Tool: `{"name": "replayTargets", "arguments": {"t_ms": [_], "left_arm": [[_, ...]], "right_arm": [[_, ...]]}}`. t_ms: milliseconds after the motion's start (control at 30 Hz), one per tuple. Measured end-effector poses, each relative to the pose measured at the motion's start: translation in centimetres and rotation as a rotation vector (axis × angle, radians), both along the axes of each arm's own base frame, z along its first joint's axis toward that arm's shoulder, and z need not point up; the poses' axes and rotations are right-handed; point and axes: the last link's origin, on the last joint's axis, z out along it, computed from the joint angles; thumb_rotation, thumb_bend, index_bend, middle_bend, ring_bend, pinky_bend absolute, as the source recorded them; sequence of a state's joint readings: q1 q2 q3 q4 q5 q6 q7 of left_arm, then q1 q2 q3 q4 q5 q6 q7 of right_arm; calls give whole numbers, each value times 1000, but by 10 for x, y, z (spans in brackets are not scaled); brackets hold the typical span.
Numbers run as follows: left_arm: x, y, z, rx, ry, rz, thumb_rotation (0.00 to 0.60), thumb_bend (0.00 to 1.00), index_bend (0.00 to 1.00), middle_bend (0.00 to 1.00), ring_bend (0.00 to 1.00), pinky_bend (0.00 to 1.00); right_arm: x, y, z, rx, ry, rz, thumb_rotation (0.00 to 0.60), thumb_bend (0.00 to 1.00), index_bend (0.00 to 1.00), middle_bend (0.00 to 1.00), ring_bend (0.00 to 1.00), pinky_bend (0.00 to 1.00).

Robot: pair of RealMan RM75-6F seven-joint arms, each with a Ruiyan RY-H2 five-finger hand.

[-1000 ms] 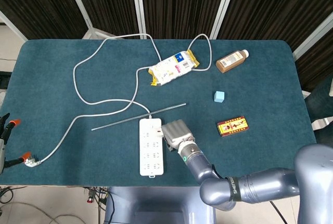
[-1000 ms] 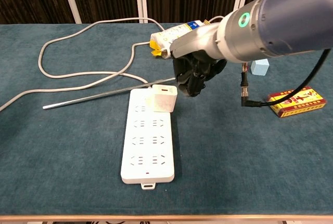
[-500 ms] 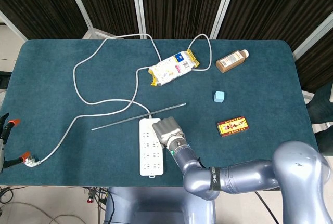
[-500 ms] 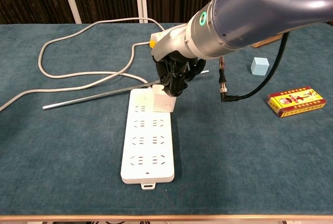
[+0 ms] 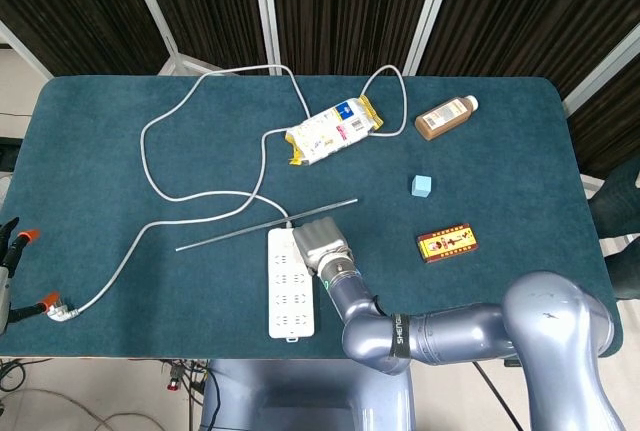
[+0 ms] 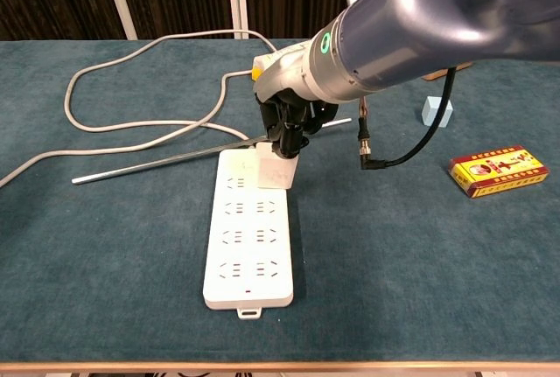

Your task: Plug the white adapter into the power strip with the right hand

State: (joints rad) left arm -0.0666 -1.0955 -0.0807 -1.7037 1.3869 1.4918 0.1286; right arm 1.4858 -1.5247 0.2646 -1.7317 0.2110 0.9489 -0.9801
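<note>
A flat white rectangular power strip (image 6: 250, 236) with rows of sockets is seen lying on the dark teal felt-covered table (image 6: 105, 254), its long axis running toward the robot and its grey cord (image 6: 131, 66) looping away across the far left of the table. In the chest view the small white square plastic adapter (image 6: 276, 170) sits on the far right corner of the strip, over the end sockets; whether its prongs are seated cannot be told. The adapter is partly covered by the right hand (image 6: 284, 123), whose dark fingers are closed together in front of its upper part, only the lower portion of the adapter being left visible. In the head view the same hand (image 5: 320, 244) is shown from above as a grey block over the strip's far end (image 5: 290, 286), and the adapter is hidden beneath it. The left hand (image 5: 12, 251) is visible only at the left edge of the head view, well apart from the strip; it is wide open. A thin straight metal rod (image 6: 157, 163) is laid just beyond the strip's far end. Farther off, a white and yellow snack packet (image 5: 332, 131), a brown bottle with a white cap (image 5: 446, 117), a small light blue cube (image 5: 421, 186) and a red and yellow flat box (image 5: 447, 242) are seen.
</note>
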Motion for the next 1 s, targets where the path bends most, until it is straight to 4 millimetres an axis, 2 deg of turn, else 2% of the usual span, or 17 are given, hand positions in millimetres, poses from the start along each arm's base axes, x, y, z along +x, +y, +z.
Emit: {"name": "replayTargets", "arguments": {"t_ms": [1000], "left_arm": [[-2,1,1,-1,-5,7,600,90,196,0,0,0]], "right_arm": [[10,2,-14,3,-13,-1,600,843,1000,830,896,1000]]}}
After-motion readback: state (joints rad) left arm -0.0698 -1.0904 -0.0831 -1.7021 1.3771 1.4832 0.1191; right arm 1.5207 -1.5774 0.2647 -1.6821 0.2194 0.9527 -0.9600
